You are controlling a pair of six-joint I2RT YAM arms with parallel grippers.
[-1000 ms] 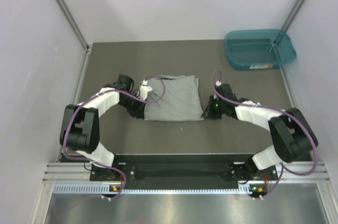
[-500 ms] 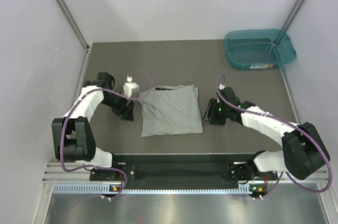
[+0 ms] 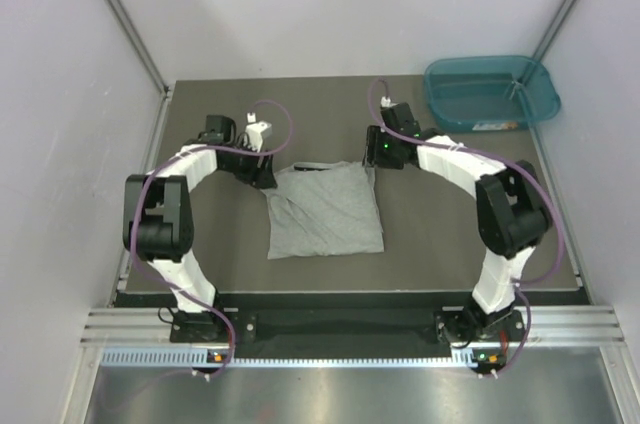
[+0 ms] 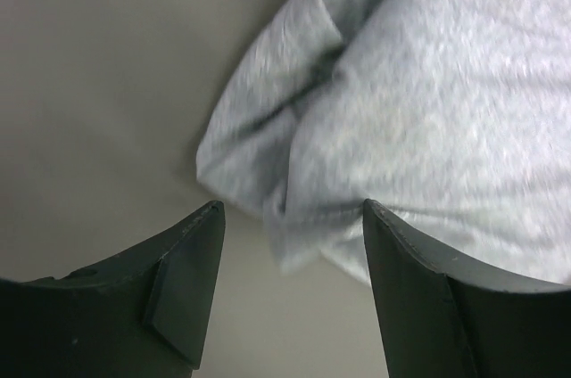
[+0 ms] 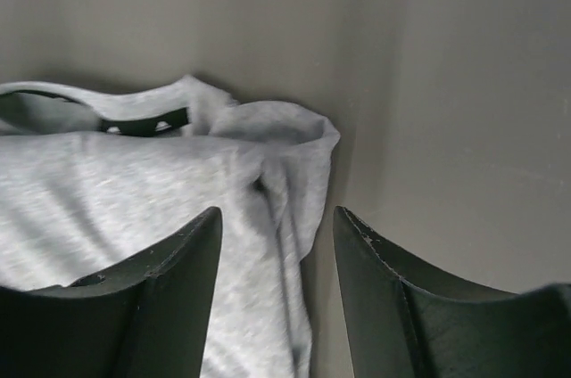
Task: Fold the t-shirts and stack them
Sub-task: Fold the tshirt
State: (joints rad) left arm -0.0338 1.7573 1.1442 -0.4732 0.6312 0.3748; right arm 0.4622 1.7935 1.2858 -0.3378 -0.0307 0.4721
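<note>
One light grey t-shirt (image 3: 325, 209) lies folded into a rough rectangle on the dark table, its collar with the black neck label (image 5: 143, 124) at the far edge. My left gripper (image 3: 265, 174) hovers at the shirt's far left corner. In the left wrist view, the left gripper (image 4: 290, 210) is open, and that bunched corner of the t-shirt (image 4: 428, 110) lies just beyond its fingertips. My right gripper (image 3: 377, 159) is at the far right corner. In the right wrist view, the right gripper (image 5: 277, 217) is also open, straddling the right edge of the t-shirt (image 5: 107, 191) without gripping it.
A teal plastic tub (image 3: 490, 92) stands at the far right corner of the table. Pale walls and metal frame posts close in the table on the left, right and back. Both arm bases sit at the near edge.
Both grippers opened and let go of the shirt, which now lies flatter. The left gripper went from the shirt's left edge, and the right from its near right corner, to its far corners.
</note>
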